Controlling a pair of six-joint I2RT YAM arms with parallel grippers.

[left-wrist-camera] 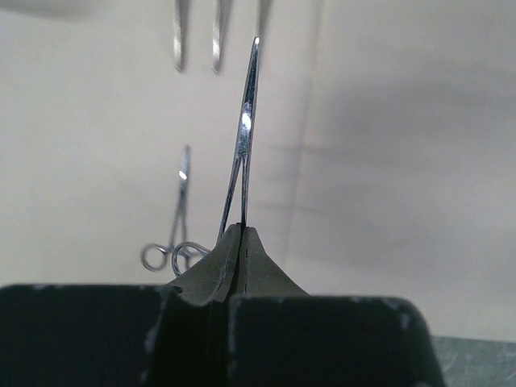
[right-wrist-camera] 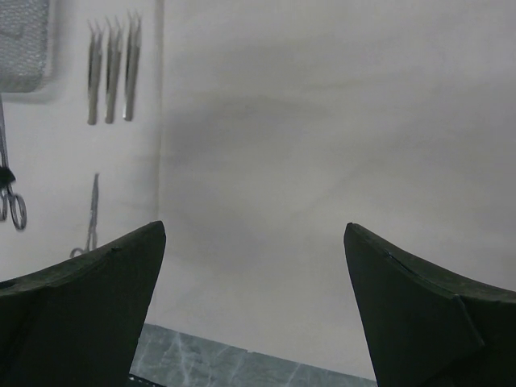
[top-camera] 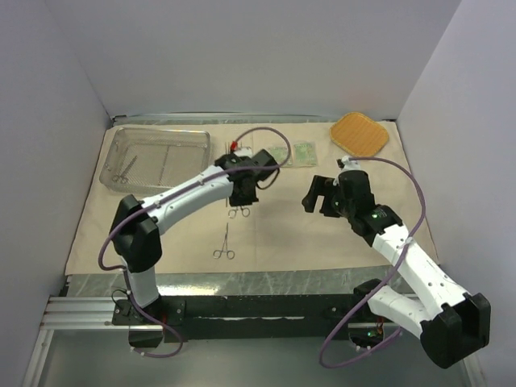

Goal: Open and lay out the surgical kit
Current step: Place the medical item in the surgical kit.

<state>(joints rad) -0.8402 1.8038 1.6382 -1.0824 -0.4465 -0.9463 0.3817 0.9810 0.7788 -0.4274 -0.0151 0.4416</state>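
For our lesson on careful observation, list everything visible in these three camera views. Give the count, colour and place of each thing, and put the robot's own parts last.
wrapping cloth: one, beige, spread flat over the table.
wire-mesh tray: one, steel, on the cloth's far left corner.
forceps: three, steel; one in the left jaws, one flat on the cloth nearby, one in the tray.
tweezers: more than three, steel, in two rows on the cloth.
packets: two, green-white, on the cloth right of the tray.
woven pad: one, orange, far right corner.
left arm: one, white and black; jaws shut on forceps.
right arm: one, white and black; jaws open, empty, above bare cloth.
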